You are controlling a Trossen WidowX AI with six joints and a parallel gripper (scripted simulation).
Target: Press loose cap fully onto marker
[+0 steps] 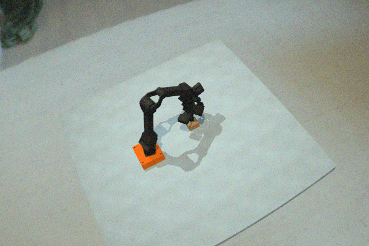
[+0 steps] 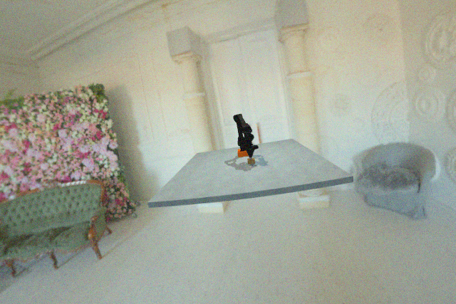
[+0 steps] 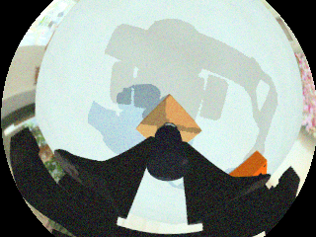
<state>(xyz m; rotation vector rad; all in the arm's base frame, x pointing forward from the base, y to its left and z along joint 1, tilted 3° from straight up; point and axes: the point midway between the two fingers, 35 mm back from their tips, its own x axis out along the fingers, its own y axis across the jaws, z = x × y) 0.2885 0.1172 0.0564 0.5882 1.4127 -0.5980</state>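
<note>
The tan holder block (image 1: 194,125) (image 2: 251,161) (image 3: 170,110) sits on the pale table (image 1: 253,177) (image 2: 206,183), below the arm's hand. My gripper (image 1: 191,118) (image 2: 251,155) (image 3: 168,142) points down directly over the block. Its fingers are shut on the cap (image 3: 168,165), a dark round piece between the fingertips in the wrist view. A thin grey rim shows at the cap's far end, over the block. The marker cannot be made out; the cap and fingers hide the middle of the block. How far the cap is on the marker cannot be told.
The arm's orange base (image 1: 147,158) (image 2: 242,153) (image 3: 252,165) stands on the table, a short way from the block. The arm arches from it to the block. Shadows of the arm lie around the block. The table's edge (image 2: 250,194) is well away from the hand.
</note>
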